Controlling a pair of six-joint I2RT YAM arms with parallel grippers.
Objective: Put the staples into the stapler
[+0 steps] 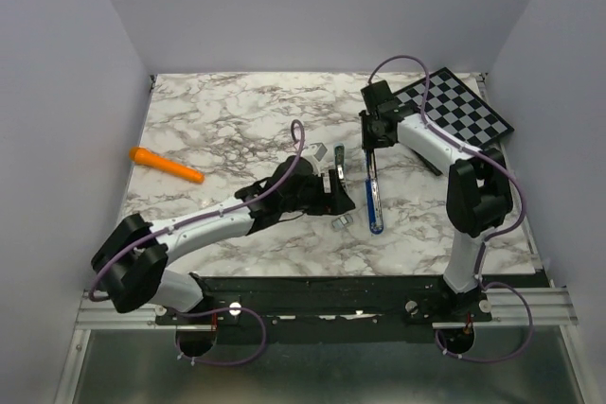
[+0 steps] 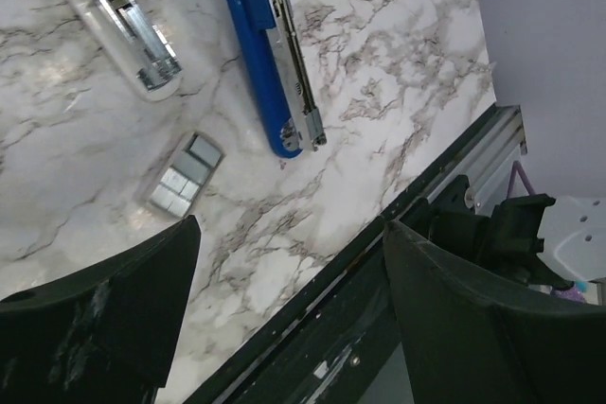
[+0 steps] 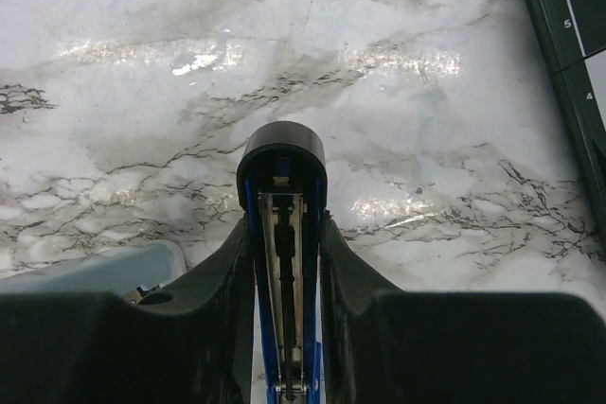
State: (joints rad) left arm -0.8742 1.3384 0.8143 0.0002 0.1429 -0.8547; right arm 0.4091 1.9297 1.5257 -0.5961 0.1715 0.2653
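Two-finger right tool [image 3: 286, 234] clamped on stapler [image 3: 281, 153], left tool [image 2: 289, 272] spread wide, staples [image 2: 185, 175] just beyond it.

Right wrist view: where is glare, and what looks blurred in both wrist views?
Right wrist view: glare patches on the marble table beyond the stapler; the right gripper's fingers are dark and soft. Left wrist view: the left gripper's fingers blur in front, the staples are sharp.

1. Two staplers are lying on the worktop [image 1: 218, 111].
2. Two small silvery blocks of staples [image 1: 343, 222] are showing, the second block [image 1: 317, 151] farther back.
3. One orange stick [image 1: 166, 166] is lying there.
4. One checkerboard [image 1: 459, 109] is sitting there.
5. Two robot arms are reaching in: left arm [image 1: 204, 229], right arm [image 1: 478, 191].
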